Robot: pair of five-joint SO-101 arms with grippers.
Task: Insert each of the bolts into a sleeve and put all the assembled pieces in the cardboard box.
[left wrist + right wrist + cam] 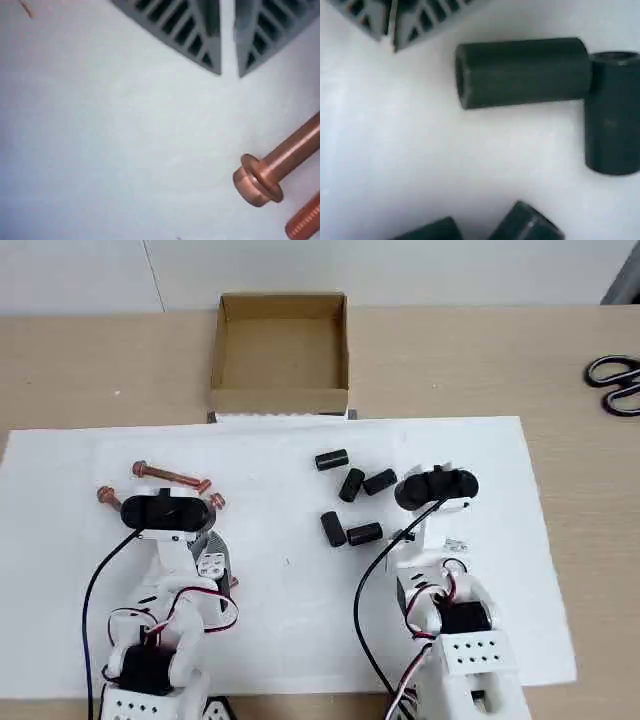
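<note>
The fingers (200,35) of the left gripper (229,70) are closest in the left wrist view: two grey ribbed pieces pressed almost together, with only a thin slit between them. They pinch nothing and hang over bare white paper (300,590). Near them, but not touching, a copper bolt (257,180) lies on the paper with its flanged head toward the fingers, and its shaft is cut off at the picture's edge. Only a threaded end of a second bolt (305,225) shows in the corner. The right gripper (390,42) is also closed to a hairline and holds nothing. It is just beside a dark sleeve (520,72) that lies on its side, apart from it. The far end of that sleeve touches another sleeve (612,115), and two more sleeves are cut off at the frame's border. From above, the black wrist cameras cover both grippers, so their fingers cannot be made out there. Five sleeves (351,484) lie in a loose group on the paper between the arms, nearer to the right arm, and bolts (170,476) lie around the left arm's head, partly hidden under it. The cardboard box (280,398) stands open beyond the paper's far edge, and no bolt or sleeve lies inside it. Scissors (615,380) lie on the table (80,360), cut off at its right edge.
</note>
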